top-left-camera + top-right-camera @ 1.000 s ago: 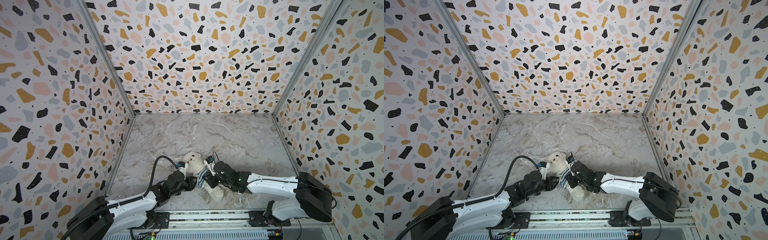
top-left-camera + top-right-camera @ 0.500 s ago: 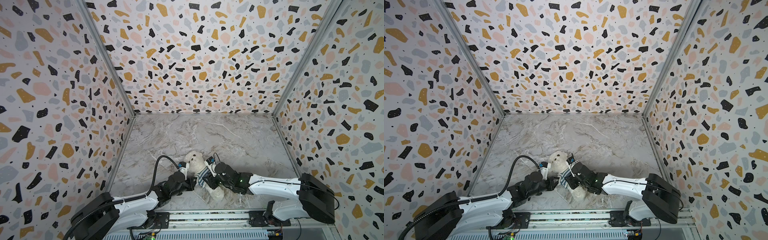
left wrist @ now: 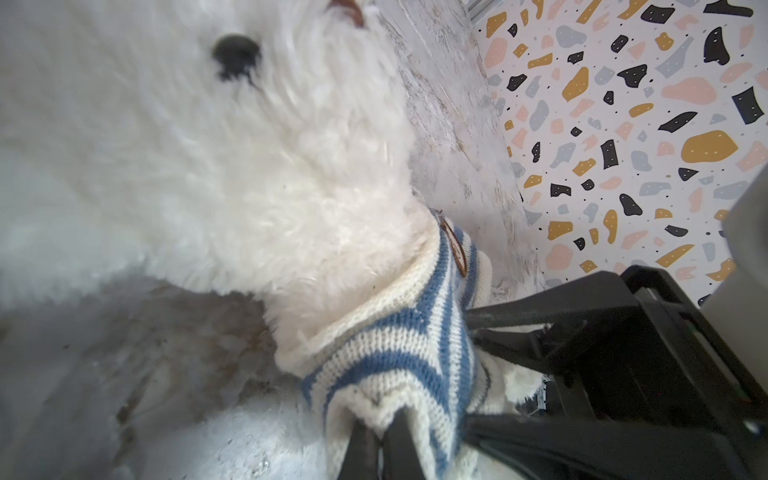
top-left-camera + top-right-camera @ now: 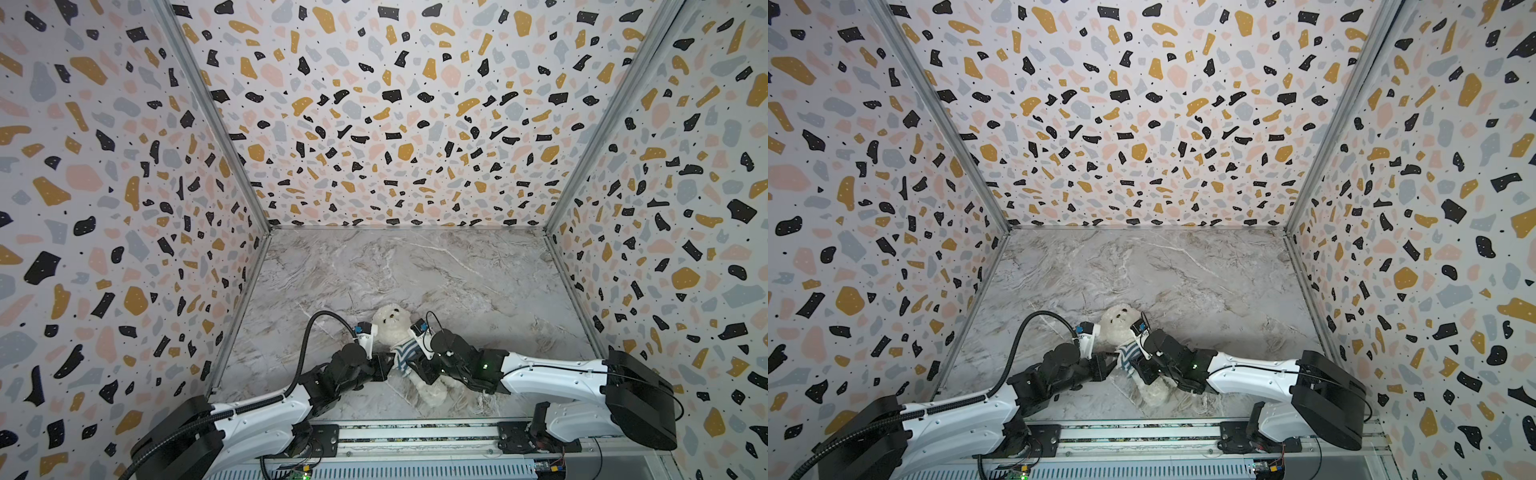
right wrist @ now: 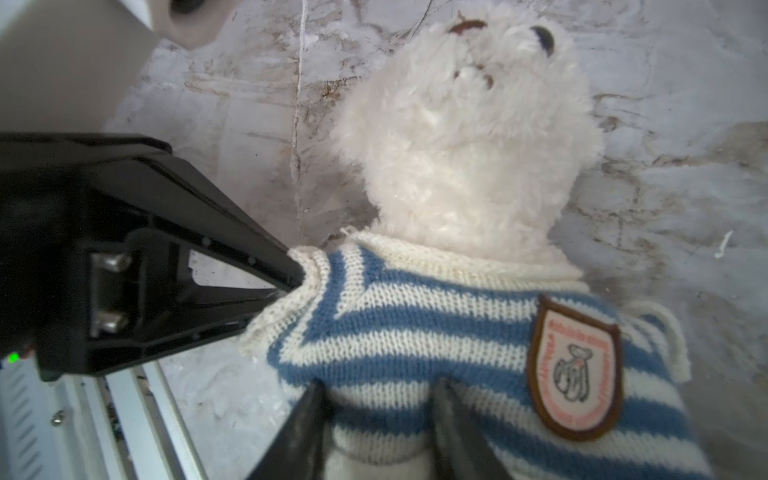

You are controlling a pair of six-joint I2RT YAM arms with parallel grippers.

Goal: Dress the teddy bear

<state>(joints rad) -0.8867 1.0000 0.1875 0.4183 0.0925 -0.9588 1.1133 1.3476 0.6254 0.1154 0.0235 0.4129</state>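
**Bear on its back, striped shirt on its chest, both end effectors at the knit**

The marble-patterned desk (image 4: 415, 270) lies under the teddy bear (image 4: 390, 322), which rests face up between the two arms. The bear is cream-white, with curly, fluffy fur and a round head. One bare leg stretches out below its clothing.

A knitted striped shirt (image 5: 415, 332), blue and cream with a cream collar, sits around the bear's neck and covers its chest.

Beside the bear's shoulder, the left end effector (image 5: 297, 278) is pressed together and pinches a cream-rimmed edge of the shirt. At the bear's belly, the right end effector (image 5: 378, 388) has its jaws partly apart, and the lower part of the shirt lies between them.

On the bear's chest the shirt carries a shield-shaped badge (image 5: 575, 376), brown at the border with pink lettering inside. On the bear's face a small dark eye (image 5: 544, 39) shows in the fur.
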